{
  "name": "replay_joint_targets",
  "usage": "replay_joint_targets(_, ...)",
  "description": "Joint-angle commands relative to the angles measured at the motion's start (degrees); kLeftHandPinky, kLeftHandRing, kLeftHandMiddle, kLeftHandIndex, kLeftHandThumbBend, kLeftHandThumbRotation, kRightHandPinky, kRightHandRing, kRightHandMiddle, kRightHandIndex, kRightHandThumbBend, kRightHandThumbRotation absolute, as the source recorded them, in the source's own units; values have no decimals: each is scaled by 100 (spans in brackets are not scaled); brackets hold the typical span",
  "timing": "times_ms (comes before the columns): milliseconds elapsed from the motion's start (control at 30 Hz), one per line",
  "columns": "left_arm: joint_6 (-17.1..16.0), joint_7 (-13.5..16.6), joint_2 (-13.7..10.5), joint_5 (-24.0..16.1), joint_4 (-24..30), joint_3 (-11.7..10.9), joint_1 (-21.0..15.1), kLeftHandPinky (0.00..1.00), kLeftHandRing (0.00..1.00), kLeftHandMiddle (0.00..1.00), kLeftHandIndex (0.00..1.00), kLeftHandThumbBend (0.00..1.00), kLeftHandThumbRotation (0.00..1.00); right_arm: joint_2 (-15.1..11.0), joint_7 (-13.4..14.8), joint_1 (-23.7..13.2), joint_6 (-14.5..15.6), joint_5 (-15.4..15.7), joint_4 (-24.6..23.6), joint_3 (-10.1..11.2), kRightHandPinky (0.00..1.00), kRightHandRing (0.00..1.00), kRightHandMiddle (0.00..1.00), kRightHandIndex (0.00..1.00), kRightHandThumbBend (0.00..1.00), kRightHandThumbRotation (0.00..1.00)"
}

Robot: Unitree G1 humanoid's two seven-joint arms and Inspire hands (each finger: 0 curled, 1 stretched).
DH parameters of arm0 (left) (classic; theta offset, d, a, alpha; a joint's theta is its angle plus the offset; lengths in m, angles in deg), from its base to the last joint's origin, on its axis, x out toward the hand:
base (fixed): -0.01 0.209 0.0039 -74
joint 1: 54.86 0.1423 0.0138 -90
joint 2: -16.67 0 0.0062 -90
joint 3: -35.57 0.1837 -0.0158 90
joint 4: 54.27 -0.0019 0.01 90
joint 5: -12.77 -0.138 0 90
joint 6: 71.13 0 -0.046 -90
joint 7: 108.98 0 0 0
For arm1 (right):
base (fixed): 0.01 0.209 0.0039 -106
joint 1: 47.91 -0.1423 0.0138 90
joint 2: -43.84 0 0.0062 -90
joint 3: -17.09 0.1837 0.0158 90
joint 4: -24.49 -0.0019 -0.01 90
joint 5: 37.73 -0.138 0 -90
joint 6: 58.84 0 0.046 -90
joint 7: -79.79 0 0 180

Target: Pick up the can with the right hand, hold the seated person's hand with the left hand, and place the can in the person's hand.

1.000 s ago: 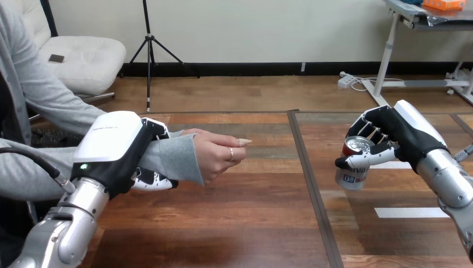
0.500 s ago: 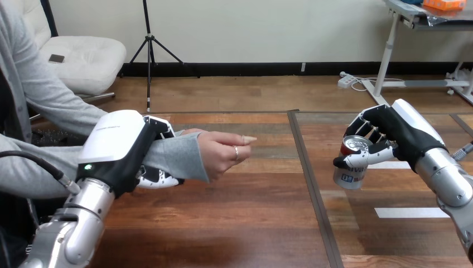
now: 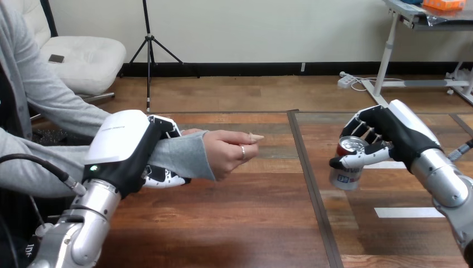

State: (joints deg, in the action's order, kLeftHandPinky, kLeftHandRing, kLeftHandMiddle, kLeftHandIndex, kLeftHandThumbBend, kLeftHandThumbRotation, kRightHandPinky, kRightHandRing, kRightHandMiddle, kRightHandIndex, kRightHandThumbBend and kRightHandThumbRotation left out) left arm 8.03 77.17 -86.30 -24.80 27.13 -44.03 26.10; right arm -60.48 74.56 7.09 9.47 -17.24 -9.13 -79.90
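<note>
Left hand (image 3: 120,146) is clamped round the person's forearm (image 3: 178,153) over the grey sleeve, fingers curled on top, thumb underneath. The person's hand (image 3: 226,155) pokes out past it, loosely closed, over the table (image 3: 251,223). Well off to the right, the right hand (image 3: 390,133) grips the can (image 3: 346,170), silver top showing.

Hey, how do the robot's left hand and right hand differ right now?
The left hand grips the person's forearm; the right hand grips the can. The left hand shows its white back shell, the right hand its curled fingers and thumb round the can. Both are shut on what they hold.
</note>
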Motion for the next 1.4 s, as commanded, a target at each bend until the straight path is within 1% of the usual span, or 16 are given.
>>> replay_joint_targets(0,-141,94,142,62,-15,52,-168,30,37,42,42,73,0,183,57,-652,-38,-20,-425,-44,33,37,41,41,72,0)
replay_joint_targets(200,-194,186,235,48,-75,55,-147,30,37,42,42,75,0,240,39,-668,-139,0,-409,-69,34,38,41,41,71,0)
replay_joint_targets(467,-203,202,279,8,-108,70,-123,30,37,41,42,76,0,315,47,-687,-103,28,-433,-139,36,39,42,41,70,0)
replay_joint_targets(667,-150,99,303,56,-67,58,-78,30,37,41,42,76,0,394,-4,-682,-96,-12,-474,-156,36,40,42,41,70,0)
replay_joint_targets(767,-158,115,308,39,-67,60,-61,30,37,42,42,76,0,427,-10,-686,-103,0,-488,-176,36,39,42,41,70,0)
replay_joint_targets(900,-72,33,323,40,-3,57,-31,31,38,42,43,75,0,471,-2,-703,-152,29,-476,-213,36,38,41,41,70,0)
replay_joint_targets(1067,-42,-8,332,18,27,59,-7,31,38,43,43,75,0,510,7,-711,-205,62,-482,-255,36,38,41,42,69,0)
replay_joint_targets(1167,-104,12,331,42,-10,50,-1,31,38,43,43,75,0,551,-28,-712,-201,39,-506,-248,36,38,41,41,69,0)
replay_joint_targets(1267,-100,-23,330,60,4,46,6,31,38,42,43,76,0,587,-79,-720,-181,17,-536,-246,36,38,41,41,69,0)
replay_joint_targets(1367,-120,-31,336,86,8,38,18,31,38,42,43,76,0,606,-76,-734,-230,42,-520,-269,36,38,41,41,69,0)
